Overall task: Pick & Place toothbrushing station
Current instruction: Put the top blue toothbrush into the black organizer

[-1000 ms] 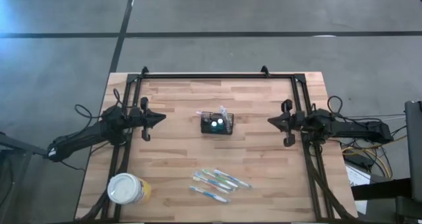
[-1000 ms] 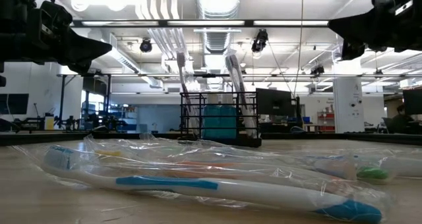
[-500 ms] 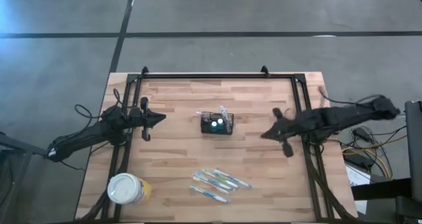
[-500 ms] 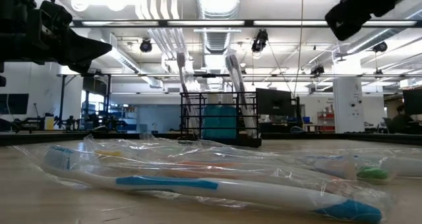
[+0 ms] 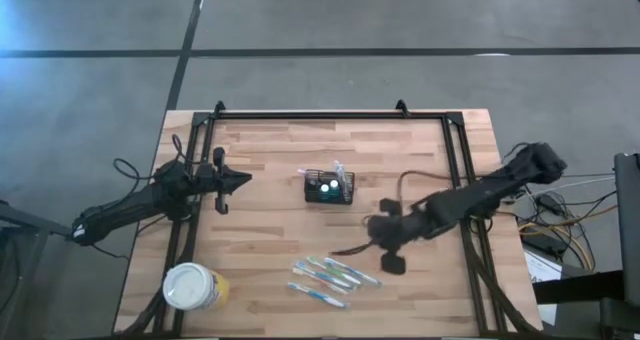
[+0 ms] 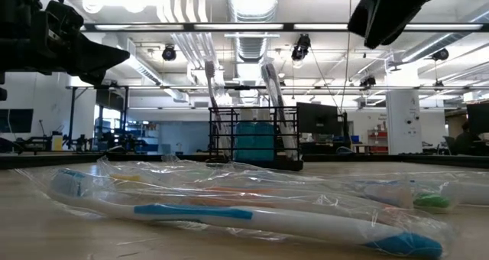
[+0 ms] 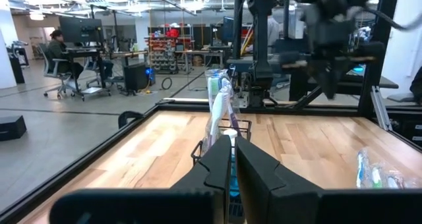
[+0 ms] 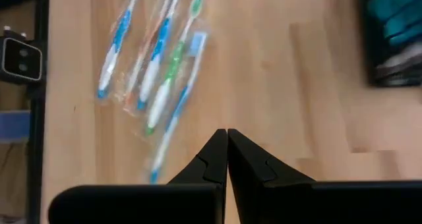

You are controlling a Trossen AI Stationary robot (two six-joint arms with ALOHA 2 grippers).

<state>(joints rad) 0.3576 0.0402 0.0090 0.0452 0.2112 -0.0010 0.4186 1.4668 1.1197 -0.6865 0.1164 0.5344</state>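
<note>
Two slim black jointed arms, looped black cables, tapering to wedge-shaped dark fingers (image 8: pixel 257 168).

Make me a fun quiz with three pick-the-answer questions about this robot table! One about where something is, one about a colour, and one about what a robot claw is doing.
1. Where is the black wire basket?
A. Near the middle of the table
B. At the table's front edge, beside the tub
C. Held up in the air by a gripper

2. What colour is the lid of the round tub?
A. Red
B. White
C. Black

3. How are the right gripper's fingers?
A. Wide open
B. Shut on a toothbrush
C. Shut, holding nothing

Answers:
1. A: the high view shows the basket standing on the wood between the two arms.
2. B: from above, the tub's top is white.
3. C: in the right wrist view the fingers meet with nothing between them, above bare wood near the wrapped toothbrushes.
</note>
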